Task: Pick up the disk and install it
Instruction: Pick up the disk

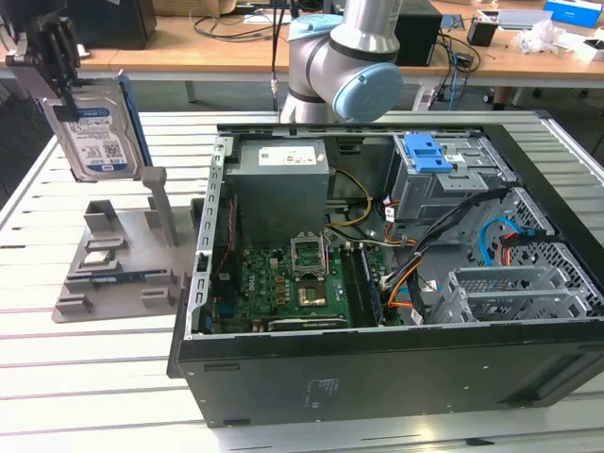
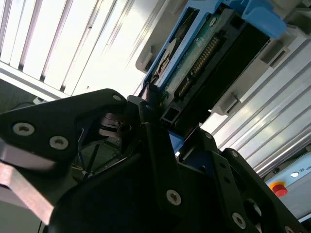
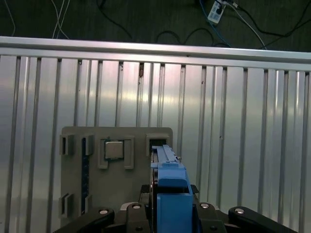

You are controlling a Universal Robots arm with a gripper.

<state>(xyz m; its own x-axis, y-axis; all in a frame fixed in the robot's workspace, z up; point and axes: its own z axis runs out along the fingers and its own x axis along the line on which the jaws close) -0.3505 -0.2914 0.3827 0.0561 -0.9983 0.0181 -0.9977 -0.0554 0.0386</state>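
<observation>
The disk (image 1: 99, 123), a silver drive with a white-and-blue label and a blue carrier frame, hangs upright at the exterior view's far left. It is lifted above the grey holder (image 1: 113, 274). My gripper (image 1: 64, 94) is shut on its upper part from above. In the second wrist view the black fingers (image 2: 146, 116) clamp the disk (image 2: 204, 53), whose circuit-board side and connector show. In the first wrist view the disk (image 3: 170, 189) is seen edge-on, blue frame foremost, over the holder (image 3: 73, 136).
An open computer case (image 1: 396, 377) lies on the slatted metal table (image 1: 94, 377), to the exterior view's right of the holder. Inside it are a motherboard (image 1: 283, 283), cables and a drive cage with a blue clip (image 1: 429, 156). A small square chip (image 3: 114, 149) sits in the holder.
</observation>
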